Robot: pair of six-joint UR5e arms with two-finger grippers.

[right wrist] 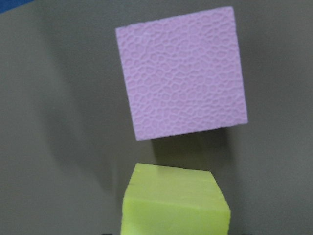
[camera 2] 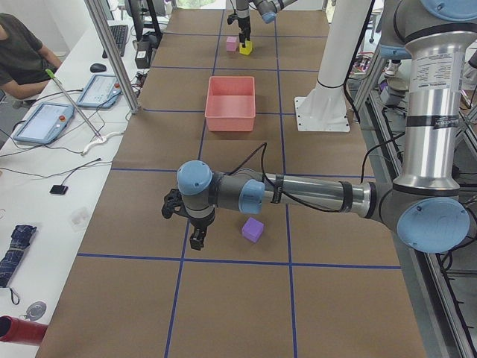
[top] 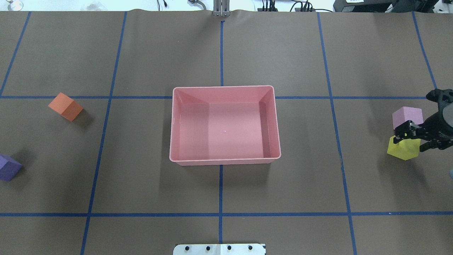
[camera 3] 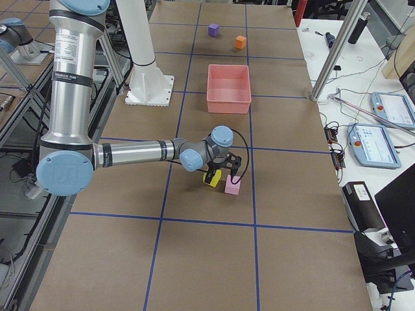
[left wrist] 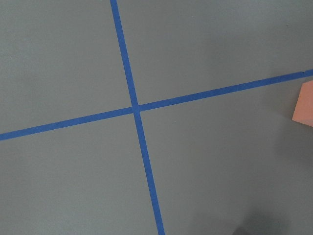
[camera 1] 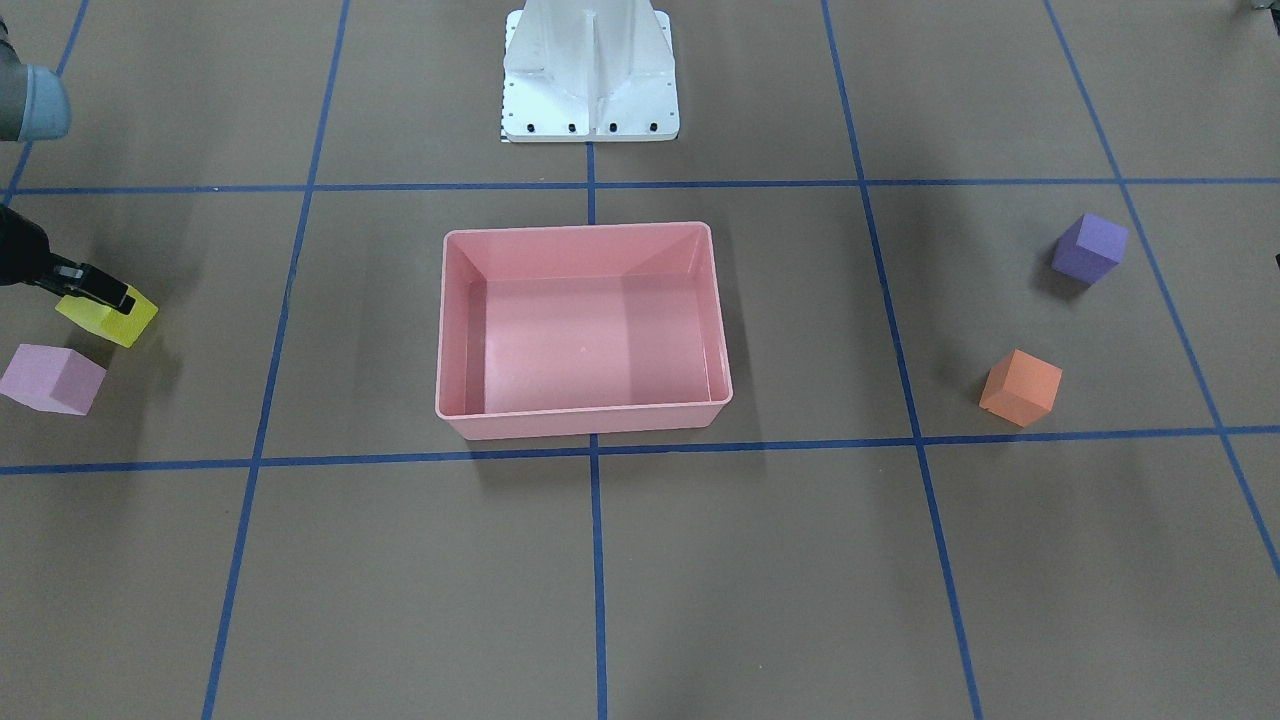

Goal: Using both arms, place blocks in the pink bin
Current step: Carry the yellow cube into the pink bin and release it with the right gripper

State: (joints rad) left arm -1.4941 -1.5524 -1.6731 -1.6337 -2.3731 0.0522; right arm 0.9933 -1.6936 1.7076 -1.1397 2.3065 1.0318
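The pink bin (camera 1: 585,350) stands empty at the table's middle. My right gripper (top: 410,140) is shut on the yellow block (top: 403,150), which sits tilted between its fingers, close beside the light pink-lilac block (top: 407,116). The right wrist view shows the yellow block (right wrist: 173,205) below the pink-lilac block (right wrist: 183,88). The orange block (top: 65,106) and the purple block (top: 7,168) lie on the other side of the bin. My left gripper (camera 2: 196,239) points down beside the purple block (camera 2: 253,229); I cannot tell whether it is open or shut.
The white pedestal (camera 1: 590,70) stands behind the bin on the robot's side. Blue tape lines cross the brown table. The left wrist view shows a tape crossing and a corner of the orange block (left wrist: 305,103). An operator's desk with tablets (camera 2: 45,119) runs along the far side.
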